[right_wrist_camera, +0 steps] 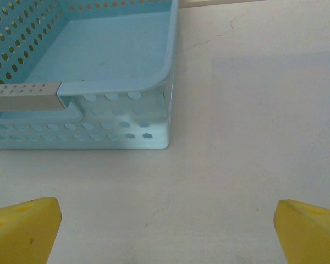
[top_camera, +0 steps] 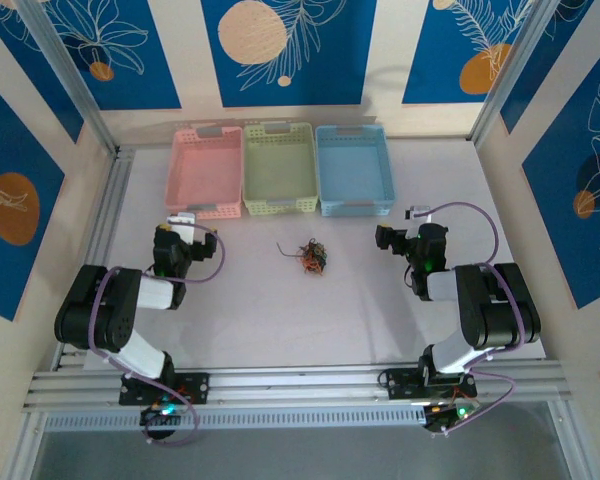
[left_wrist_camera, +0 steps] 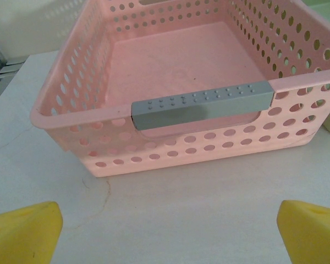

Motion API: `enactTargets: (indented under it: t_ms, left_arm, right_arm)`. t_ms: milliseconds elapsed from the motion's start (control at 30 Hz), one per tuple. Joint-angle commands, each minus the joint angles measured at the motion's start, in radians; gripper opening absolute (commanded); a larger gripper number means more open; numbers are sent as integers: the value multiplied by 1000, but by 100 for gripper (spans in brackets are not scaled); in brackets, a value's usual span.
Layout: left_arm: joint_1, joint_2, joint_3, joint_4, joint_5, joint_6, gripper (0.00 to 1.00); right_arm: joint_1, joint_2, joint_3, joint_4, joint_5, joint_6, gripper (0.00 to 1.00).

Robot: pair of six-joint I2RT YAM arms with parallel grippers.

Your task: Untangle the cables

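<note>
The cables point(top_camera: 311, 256) lie as a small dark knot with red and orange strands on the white table, midway between the two arms and in front of the green basket. My left gripper point(top_camera: 183, 229) stands open well to the left of the knot, facing the pink basket point(left_wrist_camera: 170, 82); its yellow fingertips point(left_wrist_camera: 25, 231) are wide apart over bare table. My right gripper point(top_camera: 395, 238) is open to the right of the knot, its yellow fingertips point(right_wrist_camera: 313, 231) spread with nothing between them, before the blue basket point(right_wrist_camera: 126, 88).
Three perforated baskets stand in a row at the back: pink point(top_camera: 205, 170), green point(top_camera: 277, 166), blue point(top_camera: 353, 168), all empty. A metal frame rail point(top_camera: 290, 382) runs along the near edge. Patterned walls close in the sides.
</note>
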Motion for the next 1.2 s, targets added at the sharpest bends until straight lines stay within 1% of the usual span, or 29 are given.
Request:
enactTargets:
  t_ms: [0, 200, 333, 800, 867, 933, 1000, 1100, 1133, 1167]
  left_arm:
    - [5, -14, 3, -5, 23, 11, 100]
    - [9, -13, 7, -12, 31, 8, 100]
    - [11, -14, 7, -14, 34, 7, 100]
    - [17, -12, 9, -18, 41, 4, 100]
    - [14, -12, 4, -6, -17, -9, 100]
    - [9, -13, -12, 29, -82, -29, 100]
    - [-15, -55, -50, 76, -130, -12, 100]
    - [-109, -237, -92, 18, -241, 67, 100]
    - [-125, -295, -91, -34, -255, 71, 100]
    - [-129, -370, -85, -107, -260, 37, 100]
  right_arm:
    - [-1, -12, 19, 19, -15, -17, 99]
    - [-2, -11, 19, 19, -16, -18, 99]
    - [-30, -12, 37, -17, -97, -13, 99]
    - [-33, -12, 38, -21, -107, -11, 99]
    - [-24, -16, 32, -9, -90, -18, 99]
    - [-2, -51, 36, -40, -62, -38, 99]
    - [34, -130, 29, -85, 12, -53, 99]
    - [93, -247, 1, -121, 76, -92, 99]
    - [110, -274, 0, -142, 89, -97, 99]
    - [128, -310, 2, -176, 94, -90, 99]
